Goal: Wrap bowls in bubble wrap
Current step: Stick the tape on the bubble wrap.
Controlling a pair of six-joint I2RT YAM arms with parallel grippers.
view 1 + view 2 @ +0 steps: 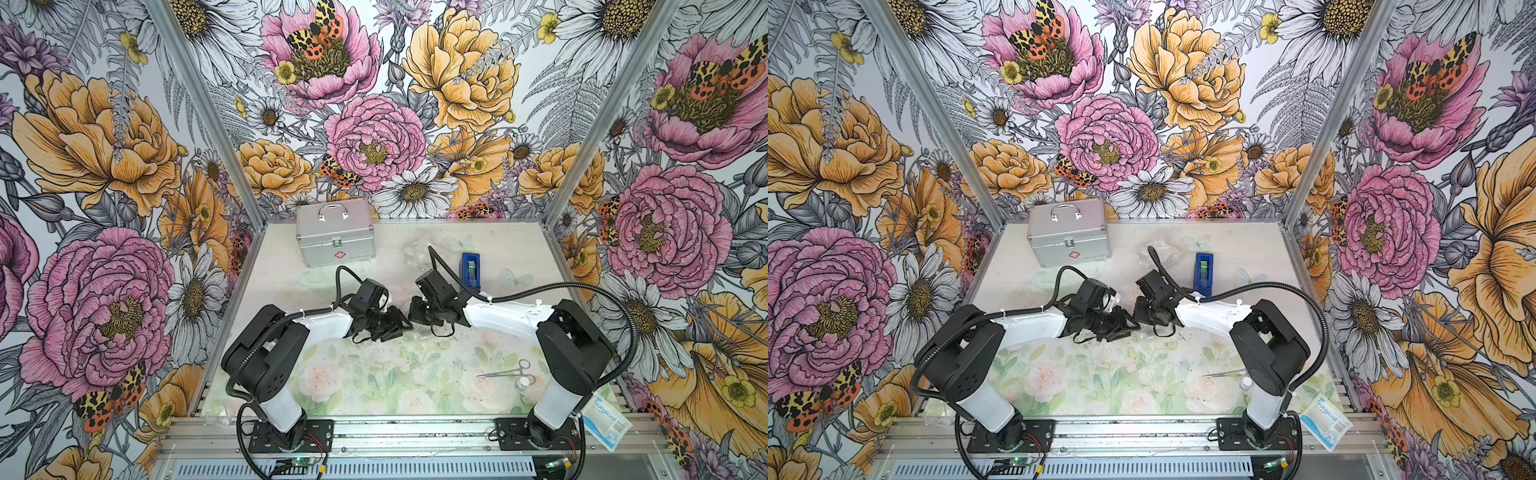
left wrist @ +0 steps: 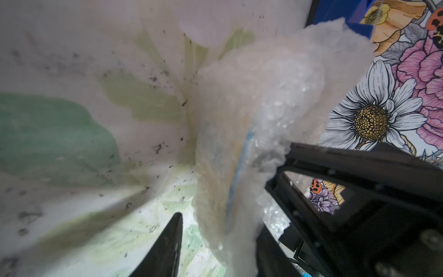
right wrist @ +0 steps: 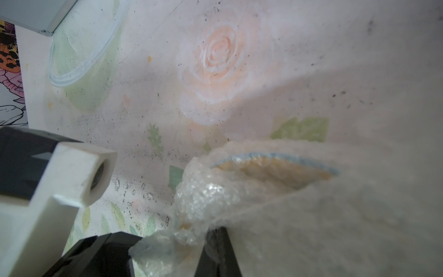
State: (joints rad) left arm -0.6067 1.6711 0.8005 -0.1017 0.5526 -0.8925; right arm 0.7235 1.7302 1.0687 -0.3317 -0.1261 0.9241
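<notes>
1. the left arm point(image 1: 324, 328) and the right arm point(image 1: 498, 318) reach in from either side and meet nose to nose over the middle of the surface point(image 1: 374, 374), which carries a pale print of roses and leaves.
2. the bubble wrap point(image 2: 263, 96) is bunched around a bowl point(image 2: 230, 172) right between the two sets of jaws; the arms hide it in both top views. in the right wrist view the bowl point(image 3: 275, 170) shows a blue rim and a yellowish inside through the wrap point(image 3: 206, 196).
3. left jaws: open, with the wrapped bundle between them. one finger point(image 2: 167, 247) stands clear of the wrap, a strip of surface showing in the gap.
4. right jaws: they look closed, pinching a gathered fold of the bubble wrap at their tip. fogged wrap close to the lens hides much of the rest.
5. a white and blue packet point(image 1: 606, 419) at the near right corner, by the right arm's base, reads "surgical"; its smaller print is too small to read.
6. a silver case point(image 1: 334, 237) at the back left bears a small red cross-shaped emblem on its front, with no readable words.
7. a blue tape dispenser point(image 1: 470, 270) stands behind the right arm, with no label that can be read.
8. metal forceps point(image 1: 505, 371) lie at the near right, a small vial point(image 1: 524, 381) just beside them.
</notes>
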